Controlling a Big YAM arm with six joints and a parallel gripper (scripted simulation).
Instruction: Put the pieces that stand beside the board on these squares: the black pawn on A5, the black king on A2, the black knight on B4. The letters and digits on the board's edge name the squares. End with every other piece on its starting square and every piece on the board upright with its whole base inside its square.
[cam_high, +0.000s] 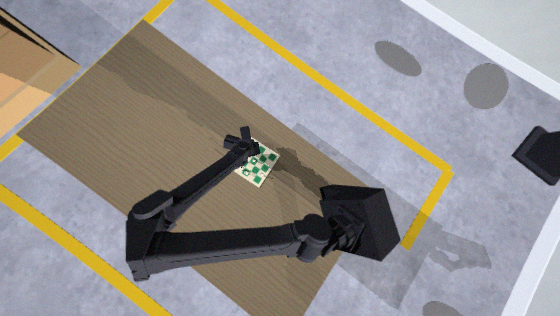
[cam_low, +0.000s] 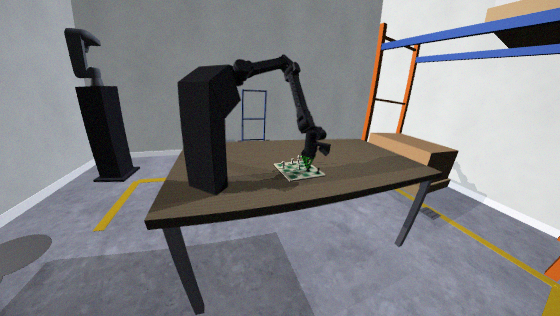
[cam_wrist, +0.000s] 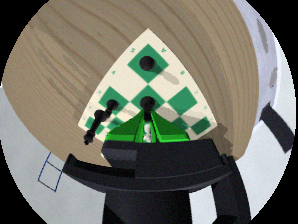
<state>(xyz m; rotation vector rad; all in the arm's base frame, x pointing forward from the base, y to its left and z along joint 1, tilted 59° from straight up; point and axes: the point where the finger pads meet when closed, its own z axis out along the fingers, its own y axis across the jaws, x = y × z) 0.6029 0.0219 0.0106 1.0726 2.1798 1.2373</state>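
The small green-and-white chessboard (cam_high: 257, 163) lies in the middle of the wooden table; it also shows in the exterior view (cam_low: 299, 170) and in the wrist view (cam_wrist: 149, 90). My gripper (cam_wrist: 147, 112) with green fingers is low over the board's near edge, shut on a small black piece (cam_wrist: 145, 103). Only the piece's dark top shows, so I cannot tell which piece it is. Another black piece (cam_wrist: 148, 62) stands on a green square farther in. A third (cam_wrist: 112, 104) stands near the left edge. A thin dark piece (cam_wrist: 93, 125) is at the board's left corner. The gripper also shows in the top and exterior views (cam_high: 248, 150) (cam_low: 306, 161).
The arm's black base block (cam_high: 361, 220) stands on the table to the right of the board. A brown cardboard box (cam_low: 412, 150) sits past the table's far end. An orange-and-blue shelf rack (cam_low: 400, 75) stands by the wall.
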